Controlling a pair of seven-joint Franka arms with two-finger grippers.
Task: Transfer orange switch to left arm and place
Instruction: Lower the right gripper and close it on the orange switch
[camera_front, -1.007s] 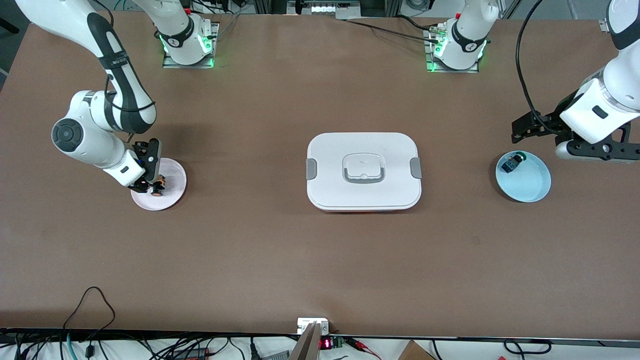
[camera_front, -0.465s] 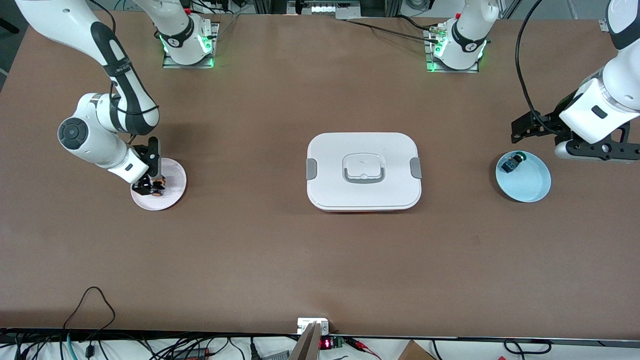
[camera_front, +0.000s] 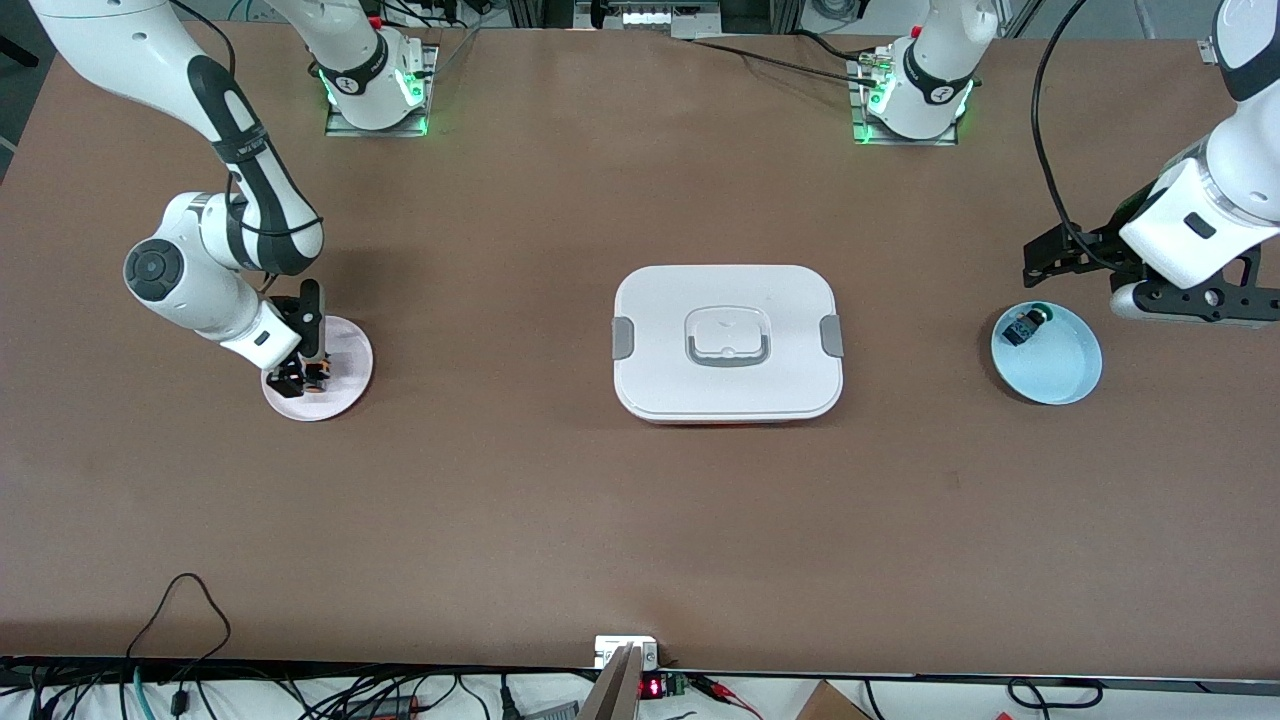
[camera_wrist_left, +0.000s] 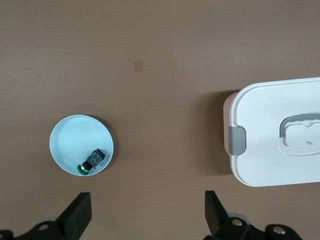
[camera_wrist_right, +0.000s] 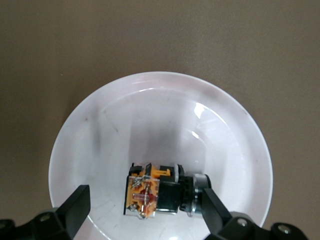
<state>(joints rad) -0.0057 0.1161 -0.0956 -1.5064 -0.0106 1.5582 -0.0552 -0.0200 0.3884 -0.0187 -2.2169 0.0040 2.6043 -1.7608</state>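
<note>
Orange switch (camera_wrist_right: 160, 194) lies on its side in the pink plate (camera_front: 340, 395), low in the right wrist picture and at the middle left of the front picture, toward the right arm's end of the table. I see my right gripper (camera_front: 305, 375) down at that plate with its fingers spread wide, one fingertip (camera_wrist_right: 77, 202) on either side of the switch, and neither visibly pressing on it. From the front camera the gripper's black body hides most of the switch, so I rely on the wrist camera for the gap.

My white box (camera_front: 728, 342) sits at the centre of the front frame with its lid on, well apart from both plates. At the middle right of that frame the light blue plate (camera_front: 1060, 375) holds a small blue-and-green component (camera_front: 1022, 327) near its rim.

My left gripper (camera_front: 1040, 262) waits up in the air, over bare table just beside the blue plate at the left arm's end. Its fingers (camera_wrist_left: 80, 212) stand wide apart and hold nothing. Its wrist camera shows the blue plate (camera_wrist_left: 67, 145) at lower left and one end of the box (camera_wrist_left: 265, 135) at right.
</note>
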